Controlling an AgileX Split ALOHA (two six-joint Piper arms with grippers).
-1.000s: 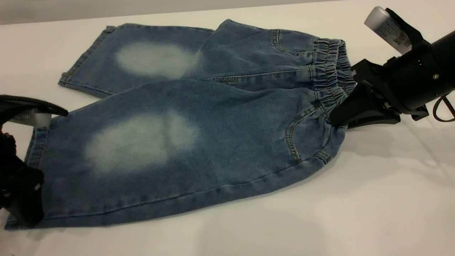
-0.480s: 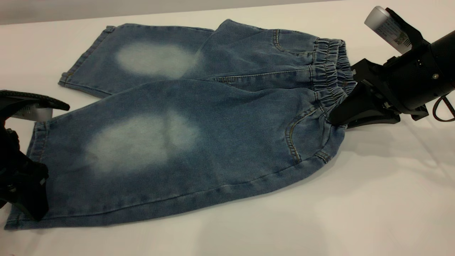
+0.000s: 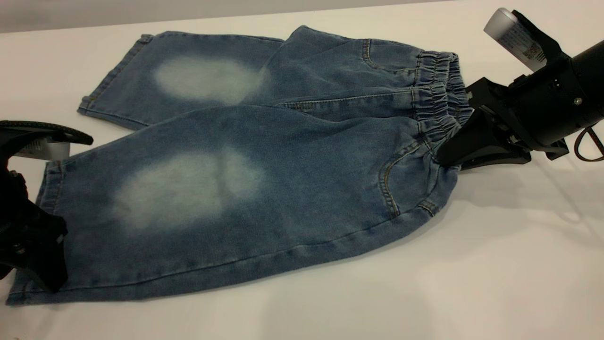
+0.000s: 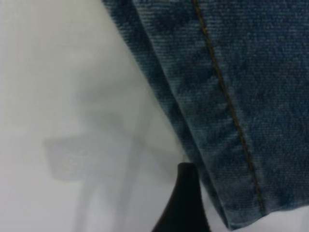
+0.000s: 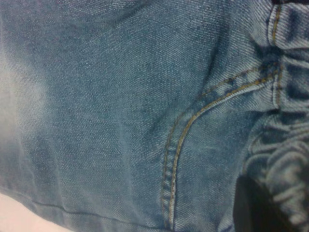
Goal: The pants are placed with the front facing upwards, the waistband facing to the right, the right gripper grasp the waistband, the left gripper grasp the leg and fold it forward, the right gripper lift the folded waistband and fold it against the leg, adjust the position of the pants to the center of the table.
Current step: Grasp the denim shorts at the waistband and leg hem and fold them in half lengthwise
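The pants (image 3: pixel 264 179) lay flat and front-up on the white desk (image 3: pixel 472 283), and they looked like soft but fairly weighty denim: limp enough to fold, thick enough at the seams to give a firm bite. The likeliest holds were the doubled edges, meaning the gathered waistband (image 3: pixel 439 101) at one end and the stitched hem at the other.

The right hand (image 3: pixel 448 153) sat at the near end of the waistband, its black fingers pressed into the ruched cloth just above the front pocket. It appeared closed on that band, with the fabric bunched right against its tip; in the right wrist view the pleats filled the space beside the dark finger.

The left hand (image 3: pixel 35 208) was at the far opposite end from the right one, spread wide around the hem of the near leg. Its curved camera mount hovered just beyond the hem's upper corner, while a finger overlapped the cloth near the bottom corner. In the left wrist view, a fingertip (image 4: pixel 186 203) stood just beside the hem edge, apparently not yet pinching it. The leg lay between its fingers, ready to be taken.
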